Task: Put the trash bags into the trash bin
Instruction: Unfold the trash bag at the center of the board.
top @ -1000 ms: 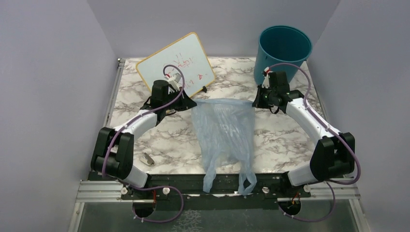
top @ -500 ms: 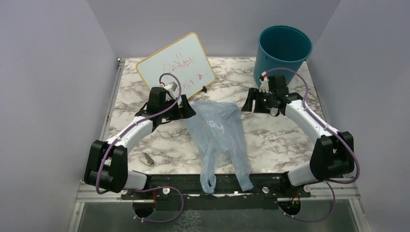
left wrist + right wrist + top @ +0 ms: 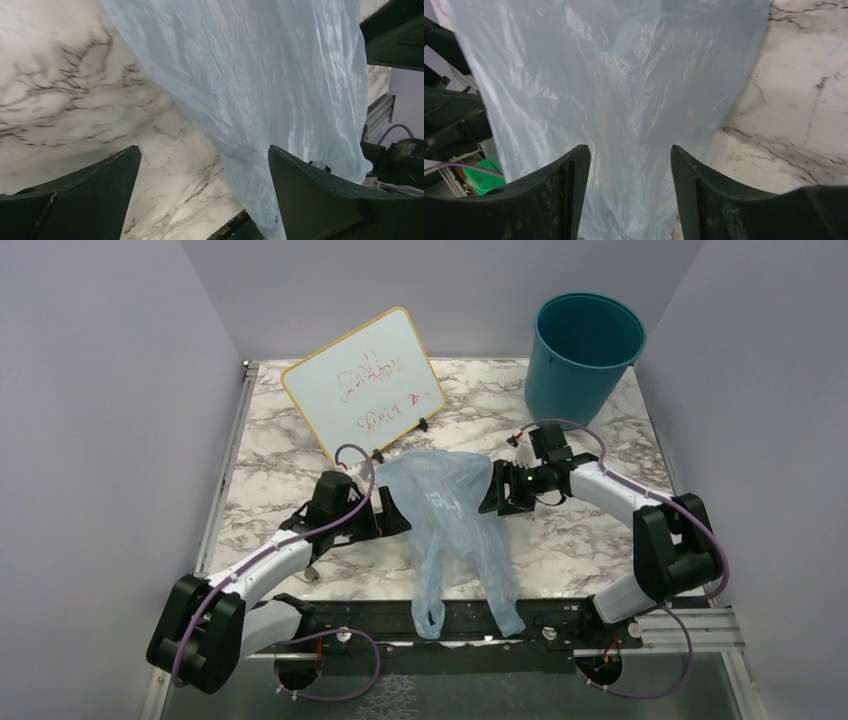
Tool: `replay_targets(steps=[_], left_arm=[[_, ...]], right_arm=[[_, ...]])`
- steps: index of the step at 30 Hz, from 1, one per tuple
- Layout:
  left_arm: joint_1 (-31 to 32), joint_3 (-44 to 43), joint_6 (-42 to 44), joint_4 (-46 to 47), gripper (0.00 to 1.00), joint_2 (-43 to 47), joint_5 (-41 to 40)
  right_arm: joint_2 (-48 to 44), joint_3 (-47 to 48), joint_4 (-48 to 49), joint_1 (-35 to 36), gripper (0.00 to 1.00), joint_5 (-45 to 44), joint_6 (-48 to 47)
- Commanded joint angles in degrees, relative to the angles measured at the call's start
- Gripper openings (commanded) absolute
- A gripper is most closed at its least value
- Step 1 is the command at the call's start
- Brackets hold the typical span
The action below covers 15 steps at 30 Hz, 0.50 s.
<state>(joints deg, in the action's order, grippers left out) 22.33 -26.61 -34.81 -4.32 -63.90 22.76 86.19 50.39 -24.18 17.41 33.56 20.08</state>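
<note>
Table (image 3: 580,530): white marble-patterned top with grey veins, enclosed by plain pale walls on three sides; both arm bases sit on a black rail at its near edge
Trash bin (image 3: 583,355): round teal bucket standing upright at the far right corner of the table, mouth open upward, well apart from the bag and both grippers
Trash bag (image 3: 450,515): thin pale-blue translucent film, crinkled, lying on the middle of the table; its wide end lies spread out beyond the two grippers, and its two handle loops trail over the near edge onto the black rail
Whiteboard (image 3: 365,385): yellow-framed, propped tilted at the far left of the table, with red scribbles on it too small to read
Left gripper (image 3: 202,155): low over the table at the bag's left side, fingers (image 3: 75,195) spread wide apart; the film lies beneath the right finger, nothing clamped
Right gripper (image 3: 629,150): at the bag's right side, fingers (image 3: 724,200) apart with the film lying across the gap, not pinched
Small grey object (image 3: 308,570): on the table beside the left arm, too small to identify
</note>
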Motion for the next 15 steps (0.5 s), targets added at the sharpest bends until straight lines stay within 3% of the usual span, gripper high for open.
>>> replay_targets(steps=[1,3,5,7,14,15], left_arm=[[4.83,4.03,-8.16,11.97,0.99,0.72,2.67],[7.18,4.23,-9.56,15.78,0.98,-1.73,2.24],[8.97,2.48,-8.41,16.18,0.88,-4.79,1.0],[9.56,0.83,-6.98,15.84,0.61,-7.46,-1.24],[7.66,-12.97,4.68,0.58,0.02,-10.01,-21.83],[6.14,-14.52,5.79,1.37,0.0,-11.01,-21.71]], right_arm=[[5.01,2.26,-0.49,3.08,0.63,-0.8,-2.04],[6.56,3.33,-0.48,4.22,0.54,-3.45,-1.39],[6.52,4.14,-0.32,4.47,0.34,-8.75,0.15],[4.66,4.79,0.38,4.48,0.08,-14.25,1.5],[-0.93,7.31,3.99,0.72,0.0,-37.05,2.68],[-0.49,8.16,4.36,-0.84,0.0,-36.89,2.75]])
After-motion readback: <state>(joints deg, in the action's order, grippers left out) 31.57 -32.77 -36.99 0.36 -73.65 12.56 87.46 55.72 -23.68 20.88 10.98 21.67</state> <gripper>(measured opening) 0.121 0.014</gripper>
